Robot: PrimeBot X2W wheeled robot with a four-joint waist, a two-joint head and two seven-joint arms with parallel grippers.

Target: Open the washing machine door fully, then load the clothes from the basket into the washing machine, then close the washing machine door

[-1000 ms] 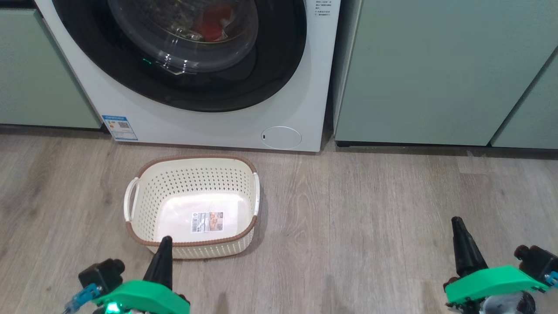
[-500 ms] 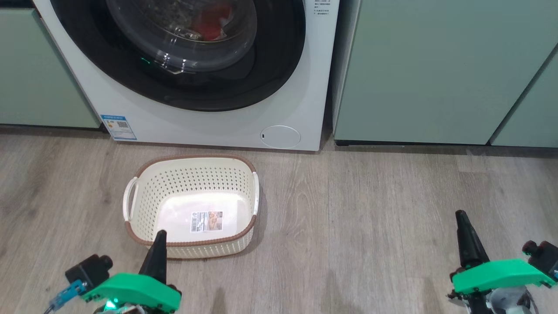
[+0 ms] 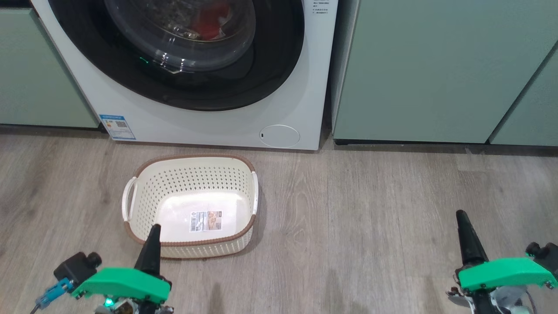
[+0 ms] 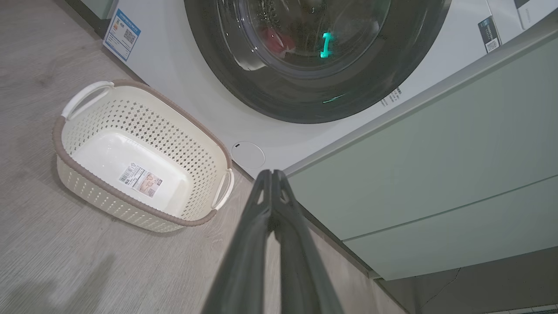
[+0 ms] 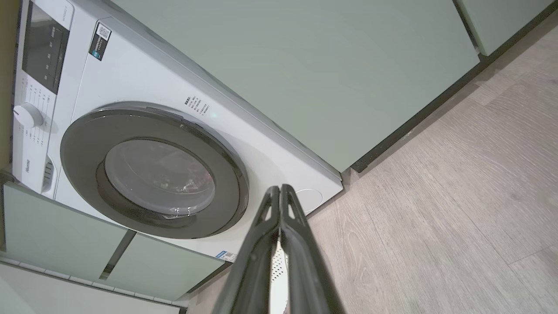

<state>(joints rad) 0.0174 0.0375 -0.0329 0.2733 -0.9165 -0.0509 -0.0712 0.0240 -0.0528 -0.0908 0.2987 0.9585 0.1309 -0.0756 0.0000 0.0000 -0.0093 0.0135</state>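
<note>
Finds the washing machine door [image 3: 196, 93] shut flush on the washing machine [image 3: 209, 126]. Notes red clothes [image 3: 213, 19] behind its glass, inside the drum. Records the basket [image 3: 192, 157] bare but for its label, on the floor just before the machine. Sees left gripper [image 3: 154, 229] and right gripper [image 3: 461, 216] pressed together, holding nothing. Judges loading and closing done; nothing apparently left.

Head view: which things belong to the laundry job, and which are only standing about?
Job: washing machine; washing machine door, shut; clothes, red, behind the glass; basket, empty.
Standing about: green cabinets; round service flap; blue sticker; basket label.
</note>
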